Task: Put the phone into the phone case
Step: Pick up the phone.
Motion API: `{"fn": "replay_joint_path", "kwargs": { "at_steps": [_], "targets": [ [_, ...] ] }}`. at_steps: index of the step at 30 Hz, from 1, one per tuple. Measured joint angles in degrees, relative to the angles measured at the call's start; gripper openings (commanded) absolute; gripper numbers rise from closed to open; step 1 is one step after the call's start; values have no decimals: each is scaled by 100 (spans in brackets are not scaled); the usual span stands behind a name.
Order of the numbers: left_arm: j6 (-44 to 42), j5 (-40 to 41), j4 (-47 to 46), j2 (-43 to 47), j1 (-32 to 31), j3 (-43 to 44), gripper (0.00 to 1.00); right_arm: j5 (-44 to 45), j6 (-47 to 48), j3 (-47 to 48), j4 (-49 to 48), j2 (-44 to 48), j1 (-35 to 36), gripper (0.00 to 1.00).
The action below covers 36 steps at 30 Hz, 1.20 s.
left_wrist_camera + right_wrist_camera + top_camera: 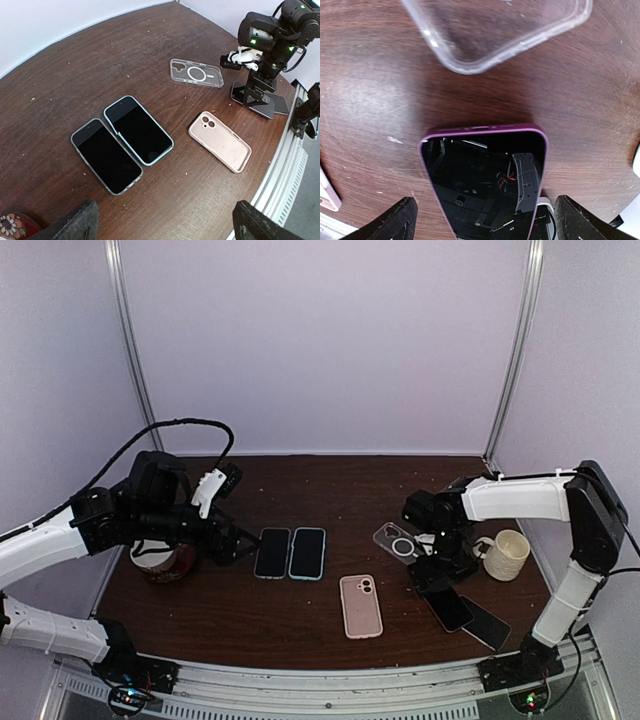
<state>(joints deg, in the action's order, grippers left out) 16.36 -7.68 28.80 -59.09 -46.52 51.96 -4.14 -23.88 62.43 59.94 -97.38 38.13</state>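
A phone with a purple rim lies screen up on the brown table, in the top view at the right. My right gripper hangs just above it, open, one finger on each side, and touches nothing; from above the gripper sits over the phone's far end. An empty clear phone case lies just beyond. An empty pink case lies at centre front. My left gripper is open and empty, raised at the left.
Two dark phones lie side by side, one grey-rimmed, one blue-rimmed. Another dark phone lies by the purple-rimmed one. A cream mug stands at the right, a patterned bowl at the left.
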Motion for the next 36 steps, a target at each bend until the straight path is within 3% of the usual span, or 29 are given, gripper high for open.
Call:
{"fn": "replay_joint_path", "kwargs": {
  "at_steps": [18,21,23,26,36],
  "targets": [
    [-17,-24,0,-9,0,0,98,-452,933,81,4,-638,-280,99],
    [-20,-31,0,-9,0,0,98,-520,1045,111,15,-673,-289,90],
    [-20,-31,0,-9,0,0,97,-516,1091,116,24,-682,-291,77],
    [-20,-31,0,-9,0,0,98,-483,1163,153,98,-721,-293,66],
    [-20,-24,0,-55,0,0,97,-275,1143,369,258,-699,-308,56]
  ]
}}
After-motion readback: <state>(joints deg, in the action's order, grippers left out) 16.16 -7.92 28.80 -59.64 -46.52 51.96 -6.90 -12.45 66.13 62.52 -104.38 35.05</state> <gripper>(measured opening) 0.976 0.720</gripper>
